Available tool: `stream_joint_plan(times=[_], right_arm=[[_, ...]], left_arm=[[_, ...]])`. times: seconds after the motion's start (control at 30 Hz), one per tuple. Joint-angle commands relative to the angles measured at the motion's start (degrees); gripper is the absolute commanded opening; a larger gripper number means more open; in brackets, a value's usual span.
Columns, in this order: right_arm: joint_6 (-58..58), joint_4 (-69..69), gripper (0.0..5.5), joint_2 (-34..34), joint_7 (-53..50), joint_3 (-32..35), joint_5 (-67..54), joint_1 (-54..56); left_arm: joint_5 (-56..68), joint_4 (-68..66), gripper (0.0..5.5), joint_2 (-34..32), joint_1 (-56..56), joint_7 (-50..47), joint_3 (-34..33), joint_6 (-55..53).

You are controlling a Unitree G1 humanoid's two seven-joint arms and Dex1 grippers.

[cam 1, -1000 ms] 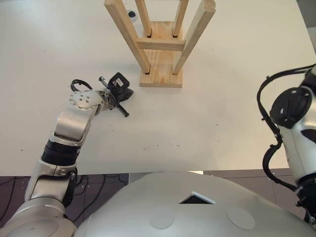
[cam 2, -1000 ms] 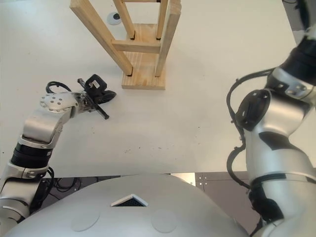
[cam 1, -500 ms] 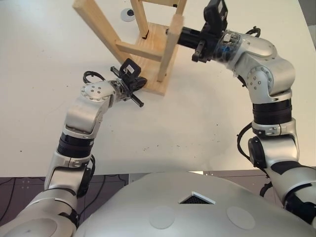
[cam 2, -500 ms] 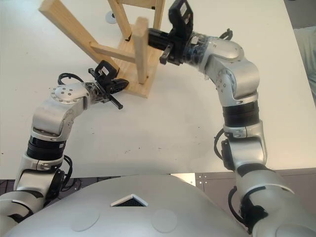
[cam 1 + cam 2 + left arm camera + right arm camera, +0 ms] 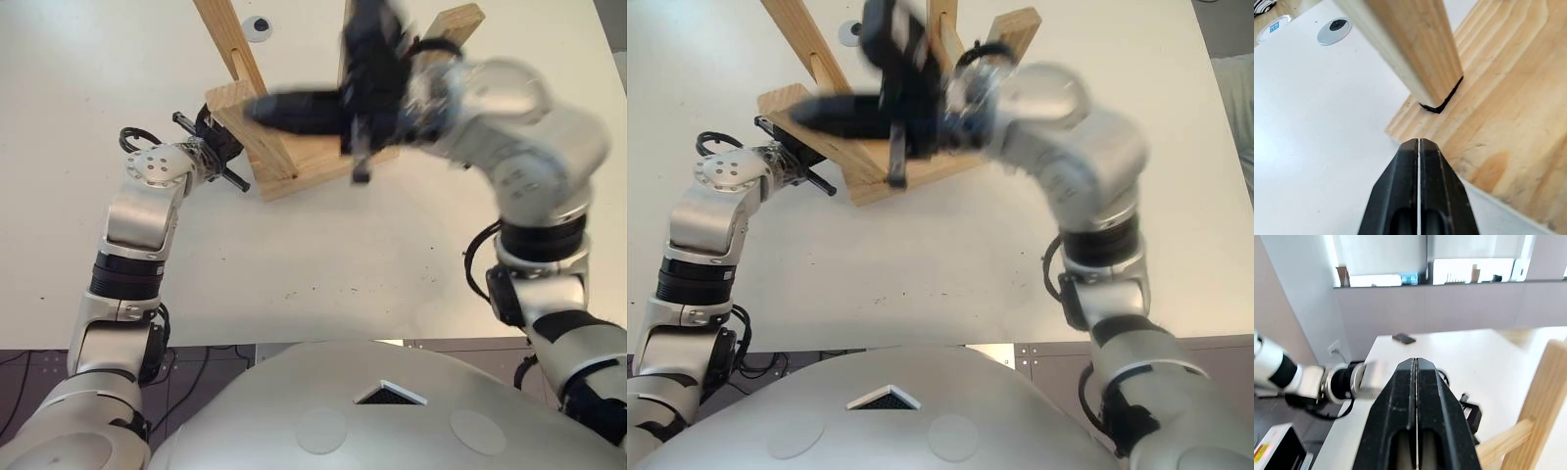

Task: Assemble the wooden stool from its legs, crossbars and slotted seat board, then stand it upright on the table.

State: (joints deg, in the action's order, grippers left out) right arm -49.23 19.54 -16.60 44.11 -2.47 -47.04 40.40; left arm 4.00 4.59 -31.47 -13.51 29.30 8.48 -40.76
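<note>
Stool [image 5: 223,39]: assembled, at far ctr of table [image 5: 392,255], not upright. Seat board [image 5: 862,176] is low, tilted and skewed, w/ its underside up. Legs run from it up and toward far side. Cannot tell whether board lies flat on table or rests on one edge.

Left gripper [image 5: 1419,144]: at left corner of seat board. Fingers pressed together, nothing btwn them. Tips are at board's edge, just beside the slot where a leg [image 5: 1410,44] enters the board. Contact w/ the wood not confirmable.

Right gripper [image 5: 1416,367]: above seat board, near side of the legs, pointing left toward left arm. Fingers closed flat against each other, holding nothing. One leg [image 5: 1542,401] and a crossbar [image 5: 1503,440] stand just beside it in right wrist view. Cannot tell whether it touches the stool.

Other: small googly eye lying on table at far side, seen between the legs, apart from the stool.
</note>
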Motion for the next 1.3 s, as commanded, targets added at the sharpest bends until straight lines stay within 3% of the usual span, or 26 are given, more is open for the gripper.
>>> stream_joint_plan(times=[0.03, 0.1, 0.17, 0.27, 0.4, 0.57, 0.83, 1.03, 1.17, 1.3], right_arm=[[3.4, -20.6, 0.0, -7.4, -14.2, 25.0, -12.1, 24.9], [10.1, -29.3, 0.0, -13.0, -13.3, 22.2, -0.5, 26.5], [19.0, -37.3, 0.0, -16.4, -11.7, 12.8, 13.8, 21.9], [31.8, -48.7, 0.0, -16.1, -10.2, 1.4, 29.1, 11.4], [40.4, -53.0, 0.0, -12.0, -5.3, -5.5, 35.8, -1.1], [37.8, -40.6, 0.0, -8.9, 1.8, -7.0, 33.0, -9.4], [24.0, -14.1, 0.0, -12.3, 11.9, -12.4, 27.8, -17.4], [23.2, -18.6, 0.0, -14.6, 9.3, -9.4, 31.1, -16.6], [20.7, -21.0, 0.61, -18.0, 12.4, -6.0, 29.3, -16.3], [19.3, -22.2, 1.27, -18.2, 14.8, -6.0, 28.1, -15.6]], left_arm=[[0.1, -2.8, 0.03, -1.2, 1.1, 0.7, -2.6, 3.1], [0.0, -3.9, 0.03, -1.1, 0.7, 0.6, -3.1, 4.3], [-0.1, -4.8, 0.03, -0.4, -0.2, 0.4, -3.3, 4.9], [-0.1, -5.1, 0.03, 0.9, -1.3, -0.1, -3.1, 4.8], [0.4, -4.0, 0.03, 2.7, -2.0, -0.5, -2.9, 3.7], [-0.1, -5.7, 0.03, 3.7, -3.3, -0.5, -2.8, 3.8], [-0.9, -10.5, 0.03, 4.6, -6.7, 0.7, -1.6, 5.7], [-0.2, -5.9, 0.03, -0.1, -2.7, 4.8, -2.5, 5.1], [1.9, -8.8, 0.58, -5.8, -2.6, 10.6, -6.3, 8.2], [5.6, -12.8, 1.18, -6.9, -4.3, 16.9, -8.0, 10.1]])
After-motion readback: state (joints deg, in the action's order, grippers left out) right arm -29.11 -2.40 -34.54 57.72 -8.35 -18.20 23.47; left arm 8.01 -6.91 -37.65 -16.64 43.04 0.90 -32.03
